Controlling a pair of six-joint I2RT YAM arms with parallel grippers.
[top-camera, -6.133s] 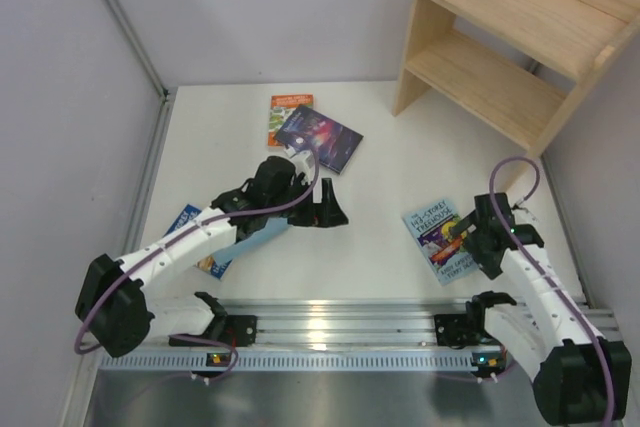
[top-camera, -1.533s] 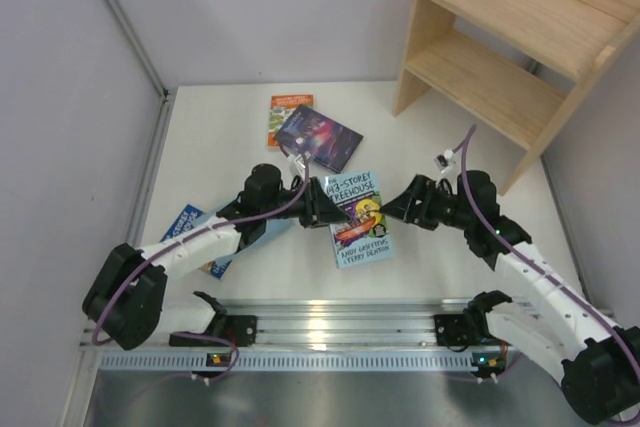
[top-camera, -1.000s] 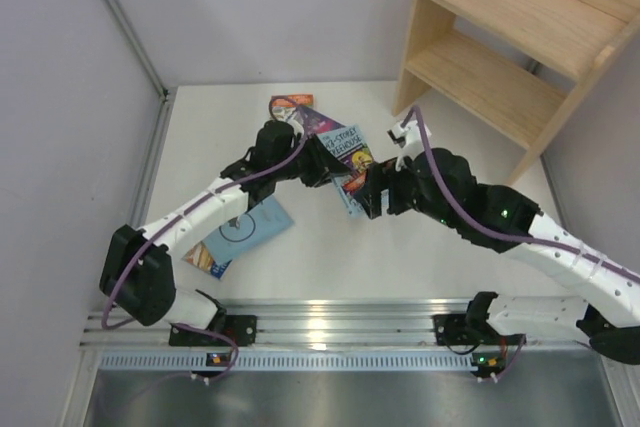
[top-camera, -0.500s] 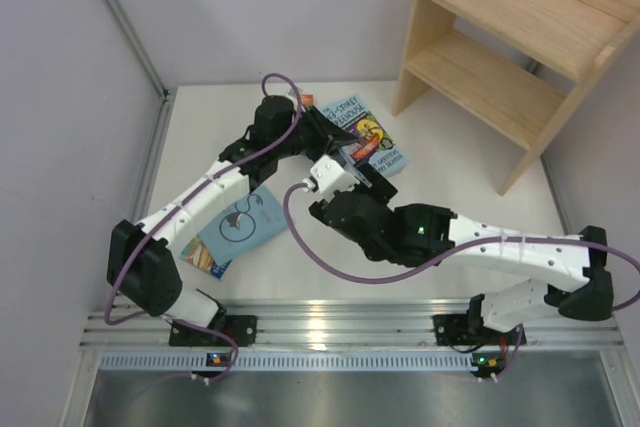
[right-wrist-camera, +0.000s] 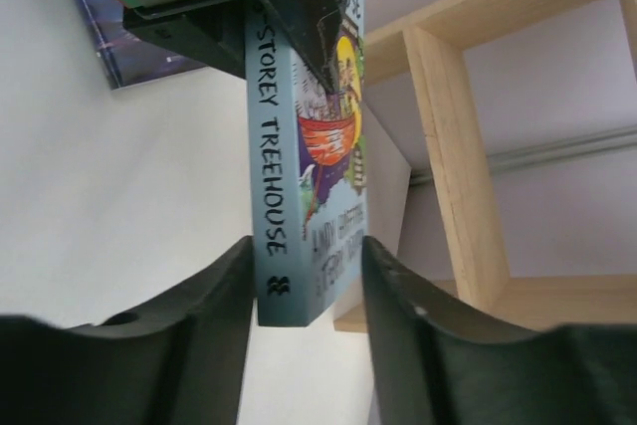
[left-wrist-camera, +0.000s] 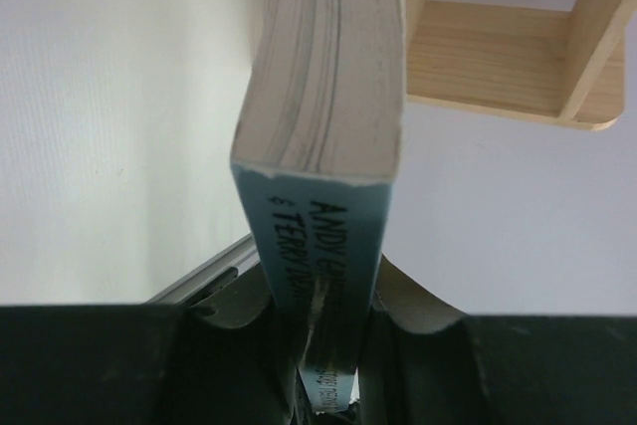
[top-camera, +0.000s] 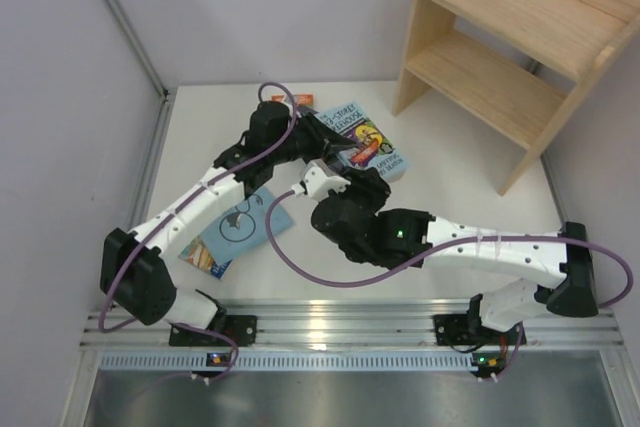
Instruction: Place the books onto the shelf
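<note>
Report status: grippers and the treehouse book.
Left gripper shut on treehouse book. Right gripper straddles it, grip unclear. Way to shelf looks open.

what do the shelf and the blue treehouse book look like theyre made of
The shelf looks like pale unfinished wood: matte, with grain lines and bare board edges, no paint visible. The blue treehouse book is paper, probably a paperback: cream page edges show in the left wrist view, under a thin printed cover whose sheen is hard to judge.
</note>
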